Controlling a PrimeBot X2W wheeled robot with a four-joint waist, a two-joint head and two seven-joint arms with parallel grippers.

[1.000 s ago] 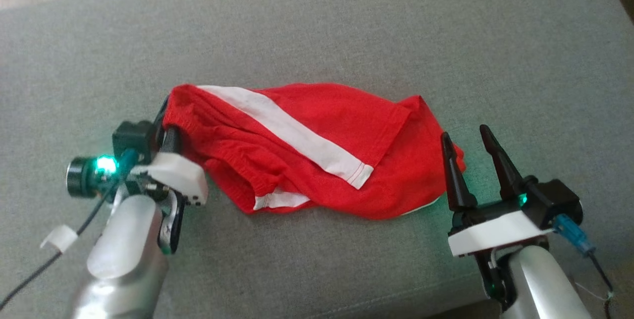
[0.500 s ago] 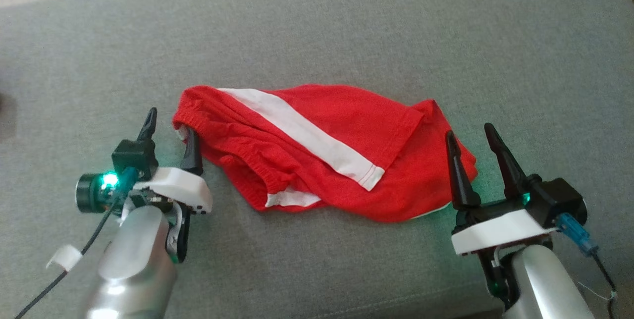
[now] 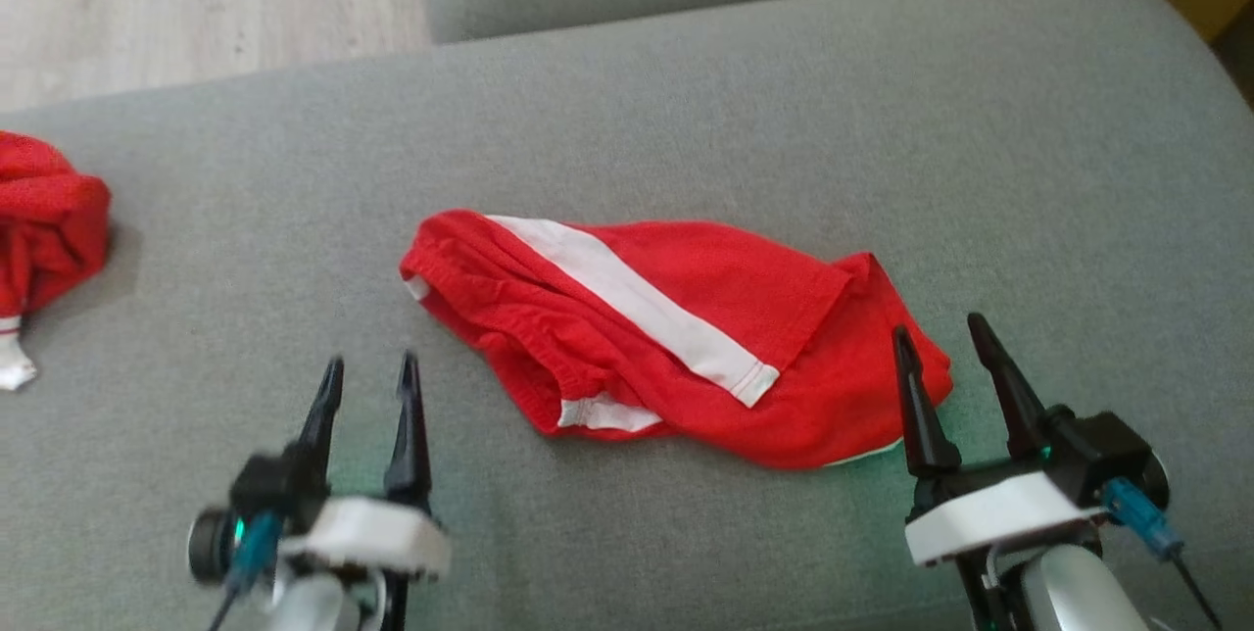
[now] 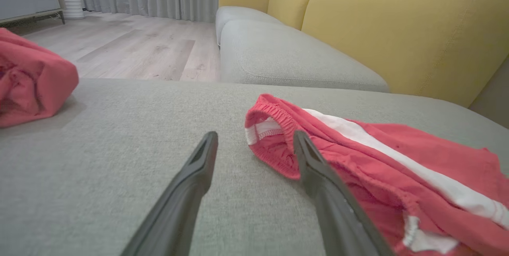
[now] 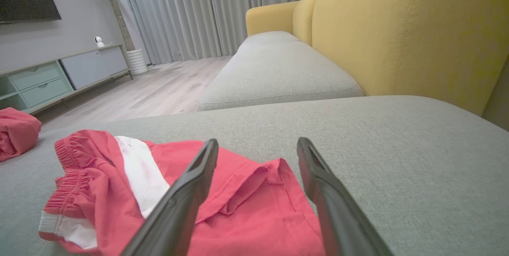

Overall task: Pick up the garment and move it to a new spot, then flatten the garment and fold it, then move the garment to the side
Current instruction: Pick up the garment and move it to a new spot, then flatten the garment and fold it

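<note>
Red shorts (image 3: 686,337) lie on the grey sofa (image 3: 686,102). Flanking them, the left end effector (image 3: 371,360) and right end effector (image 3: 938,325) gape empty, and a crumpled jersey (image 3: 49,219) sits well to their left.

The garment (image 3: 47,210) lies to my far left on the grey cushion (image 3: 245,180), bunched into a crumpled red heap and partly cut off by the picture's edge. A small white piece pokes out at its near end, flat against the cushion.

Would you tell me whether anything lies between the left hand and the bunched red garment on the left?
Nothing visible does: bare grey cushion separates the left hand from the bunched red garment; the striped red shorts lie on the hand's other side.
</note>
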